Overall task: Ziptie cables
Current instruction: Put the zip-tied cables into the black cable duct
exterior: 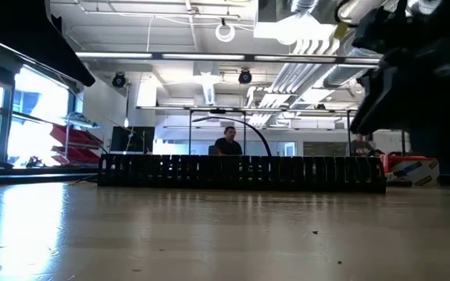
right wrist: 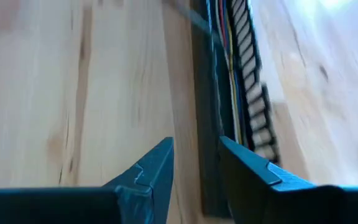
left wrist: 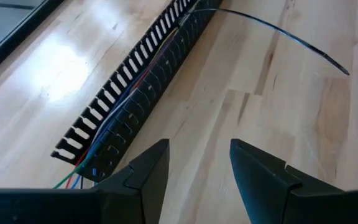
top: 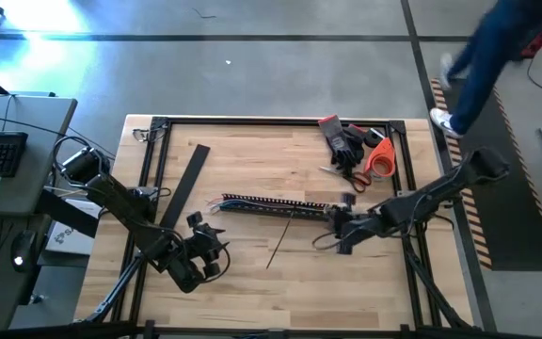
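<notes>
A black comb-toothed duct lies across the table's middle, and in the low view the duct shows as a long toothed wall. Thin coloured cables run along inside it and stick out of its left end; the right wrist view shows the cables as red, yellow and blue. A thin dark zip tie runs from the duct toward the near edge. My left gripper is open, near the duct's left end. My right gripper is open at the duct's right end. My right gripper comes at the duct's right end along its length, with the duct's near side wall in the gap between the fingers. Whether a finger touches that wall I cannot tell.
A flat black strip lies slanted on the table's left part. Dark gloves, an orange tape roll and scissors sit at the far right corner. A black frame borders the table. A person walks past beyond the far right corner.
</notes>
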Robot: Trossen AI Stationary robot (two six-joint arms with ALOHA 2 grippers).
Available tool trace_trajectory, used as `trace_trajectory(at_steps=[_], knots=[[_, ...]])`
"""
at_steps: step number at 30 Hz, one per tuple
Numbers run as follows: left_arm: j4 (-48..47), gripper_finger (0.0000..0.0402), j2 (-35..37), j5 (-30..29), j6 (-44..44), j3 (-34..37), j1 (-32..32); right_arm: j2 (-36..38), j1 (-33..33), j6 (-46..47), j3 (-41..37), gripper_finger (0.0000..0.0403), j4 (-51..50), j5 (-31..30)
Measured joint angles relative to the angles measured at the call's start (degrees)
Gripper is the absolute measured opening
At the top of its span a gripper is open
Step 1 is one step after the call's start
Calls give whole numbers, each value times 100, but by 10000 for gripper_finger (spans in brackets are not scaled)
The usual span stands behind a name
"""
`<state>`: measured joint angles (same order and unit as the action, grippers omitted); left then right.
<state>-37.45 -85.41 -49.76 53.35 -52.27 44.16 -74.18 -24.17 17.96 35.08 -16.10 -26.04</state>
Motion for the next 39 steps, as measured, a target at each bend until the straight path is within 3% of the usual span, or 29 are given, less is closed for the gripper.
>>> trace_trajectory(at_steps=[4, 7, 9, 16, 25, 33, 39], knots=[[-25, 156, 0, 55, 10, 0, -84, -164, 321, -363, -801, 122, 2008, 10], [-32, 156, 0, 172, 10, 0, -216, -405, 572, -492, -980, 140, 2625, -72], [-33, 156, 0, 228, -2, 0, -317, -630, 760, -514, -958, 154, 2712, -6], [-75, 156, 0, 497, 83, -2, -590, -1433, 1117, -774, -618, 184, 2717, 1075], [-1832, 141, 208, 619, 1328, -2, -999, -1347, 611, -200, -465, 113, 2527, 1837], [-973, 93, 216, 623, -70, 71, -1300, -1346, 27, 106, -464, 83, 2493, 1679], [-90, 51, 212, 358, -227, 890, -1686, -1348, -37, 188, -464, 83, 2492, 1603]])
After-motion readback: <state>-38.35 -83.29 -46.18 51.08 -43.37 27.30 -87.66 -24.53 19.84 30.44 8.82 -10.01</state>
